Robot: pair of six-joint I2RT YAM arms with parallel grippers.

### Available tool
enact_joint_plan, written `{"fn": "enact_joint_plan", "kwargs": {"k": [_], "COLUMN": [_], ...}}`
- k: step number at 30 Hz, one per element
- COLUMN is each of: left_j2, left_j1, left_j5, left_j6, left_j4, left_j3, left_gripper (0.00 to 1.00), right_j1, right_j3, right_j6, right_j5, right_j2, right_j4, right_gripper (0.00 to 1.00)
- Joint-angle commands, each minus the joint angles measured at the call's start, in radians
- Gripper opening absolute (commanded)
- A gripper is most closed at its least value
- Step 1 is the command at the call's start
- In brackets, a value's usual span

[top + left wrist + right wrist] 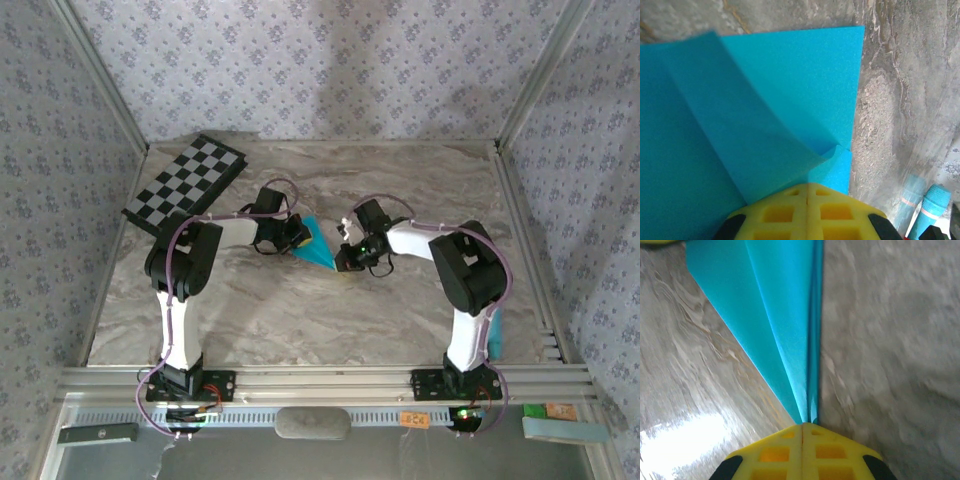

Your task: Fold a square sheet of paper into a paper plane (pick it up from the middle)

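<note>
The turquoise-blue paper [316, 243] lies mid-table, folded into a pointed wedge between the two arms. My left gripper [293, 237] is at its wide end, and in the left wrist view the yellow jaws [807, 186] are pressed together on a raised, curling flap of the paper [790, 90]. My right gripper [346, 262] is at the narrow tip. The right wrist view shows its jaws [803, 426] closed where the paper's [785, 315] lengthwise creases run to a point.
A black-and-white checkerboard [186, 186] lies at the back left of the marble table [300, 320]. Patterned walls close in the sides and back. An aluminium rail [320, 382] runs along the near edge, with a pale teal bar [565, 429] below it at the right.
</note>
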Motion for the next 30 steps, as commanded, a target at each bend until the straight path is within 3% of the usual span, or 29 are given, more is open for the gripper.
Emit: {"fn": "enact_joint_plan", "kwargs": {"k": [1, 9, 19, 30], "left_j2": [0.079, 0.073, 0.068, 0.044], "left_j1": [0.016, 0.014, 0.011, 0.009], "left_j5": [-0.114, -0.091, -0.075, -0.053], "left_j6": [0.013, 0.013, 0.004, 0.013], "left_j4": [-0.132, -0.118, -0.110, -0.106], "left_j3": [-0.025, -0.023, -0.019, -0.006], "left_gripper": [0.00, 0.00, 0.00, 0.01], "right_j1": [-0.010, 0.022, 0.058, 0.041], "right_j3": [-0.045, 0.014, 0.195, 0.195], "right_j6": [-0.018, 0.002, 0.030, 0.032], "right_j5": [0.036, 0.063, 0.088, 0.102], "right_j2": [-0.030, -0.123, 0.047, 0.136], "right_j4": [-0.114, -0.066, -0.050, -0.061], "right_gripper": [0.04, 0.06, 0.05, 0.05]}}
